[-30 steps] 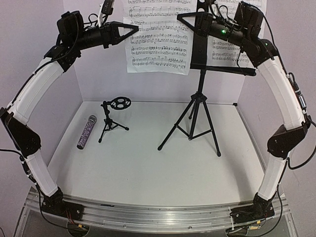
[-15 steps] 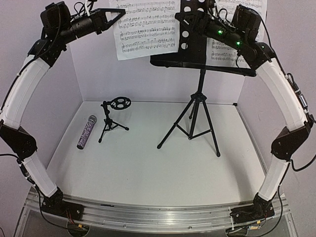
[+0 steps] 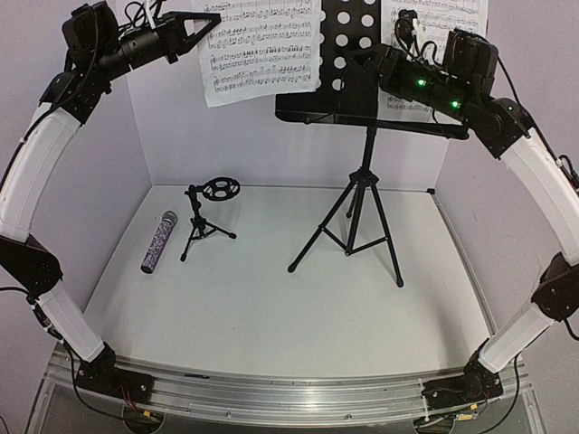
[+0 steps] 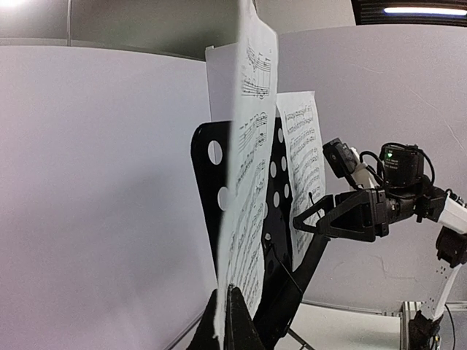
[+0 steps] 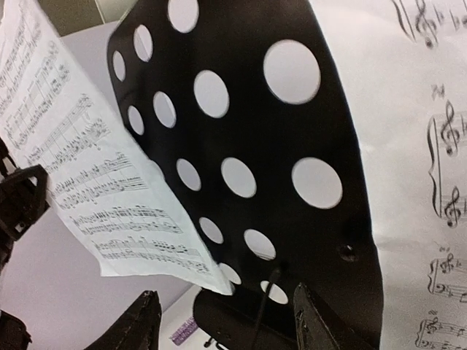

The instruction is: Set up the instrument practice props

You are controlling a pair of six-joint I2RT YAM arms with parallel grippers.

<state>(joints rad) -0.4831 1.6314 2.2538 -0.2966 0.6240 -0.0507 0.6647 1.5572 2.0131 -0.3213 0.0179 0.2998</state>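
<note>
Left gripper [image 4: 228,317]: jaws together, clamped on one edge of a sheet-music page [image 3: 262,45]. The page is held in the air, just left of the perforated tray [image 3: 348,54].

Right gripper [image 5: 226,321]: jaws apart, facing the tray's holed face close to its lower lip.

Second page [image 3: 434,18]: against the tray's right part.

Music stand [image 3: 362,203]: tripod upright on the table [image 3: 271,316], right of middle, toward the far edge.

Mic stand [image 3: 204,221]: upright near the far-left corner.

Microphone [image 3: 159,240]: lying flat just left of it, by the left edge, mesh head toward the far edge.
</note>
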